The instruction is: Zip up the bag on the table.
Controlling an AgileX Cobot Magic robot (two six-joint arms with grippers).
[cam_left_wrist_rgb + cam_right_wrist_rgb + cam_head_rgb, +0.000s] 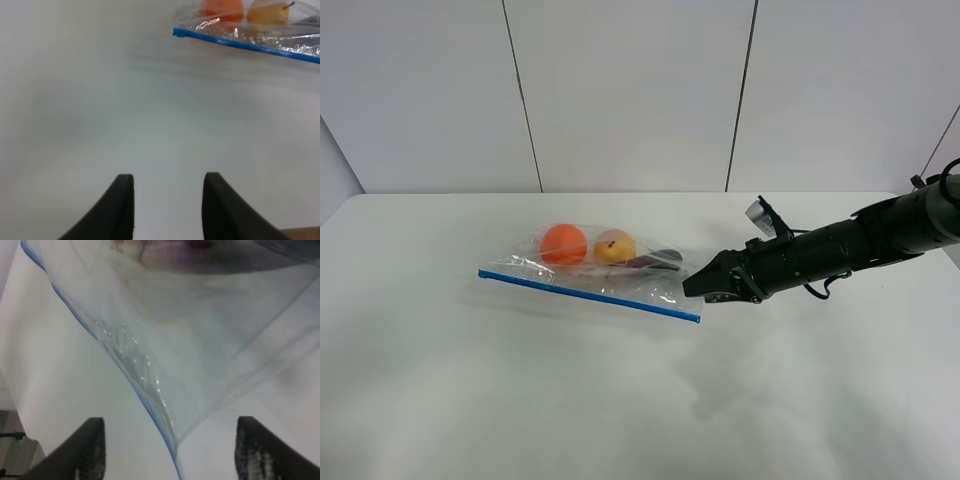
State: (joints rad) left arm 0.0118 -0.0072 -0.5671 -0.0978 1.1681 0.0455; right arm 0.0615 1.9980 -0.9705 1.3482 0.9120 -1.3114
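The clear bag point(620, 278) lies on the white table point(500, 400), with its blue zipper strip point(590, 293) along the near edge. Inside are an orange ball point(563, 244), a yellow fruit point(614, 246) and a dark purple item point(655, 261). My right gripper point(697, 287) is open at the bag's right corner. In the right wrist view that corner point(175, 390) reaches between the spread fingers of the right gripper point(172, 422). My left gripper point(168, 176) is open and empty over bare table. The bag point(260, 35) lies well away from it. The left arm is outside the exterior view.
White wall panels point(630, 90) stand behind the table's far edge. The right arm point(860, 245) stretches in low over the table from the right. A wooden edge point(300, 234) shows at one corner of the left wrist view.
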